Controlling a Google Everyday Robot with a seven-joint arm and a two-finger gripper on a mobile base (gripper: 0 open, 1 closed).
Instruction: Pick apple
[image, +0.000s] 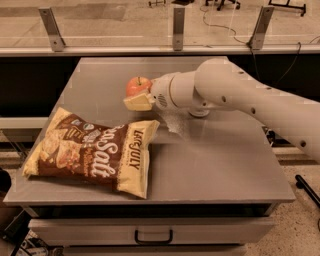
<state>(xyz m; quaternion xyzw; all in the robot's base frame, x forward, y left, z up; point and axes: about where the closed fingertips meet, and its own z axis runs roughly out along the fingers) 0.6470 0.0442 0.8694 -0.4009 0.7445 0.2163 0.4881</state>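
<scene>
The end effector (139, 101) sits against the near side of the apple (137, 85), lifted just above the worktop (225, 165) beyond the bag (95, 150), and the fruit looks light, firm and smooth, best pinched across its widest middle.
</scene>
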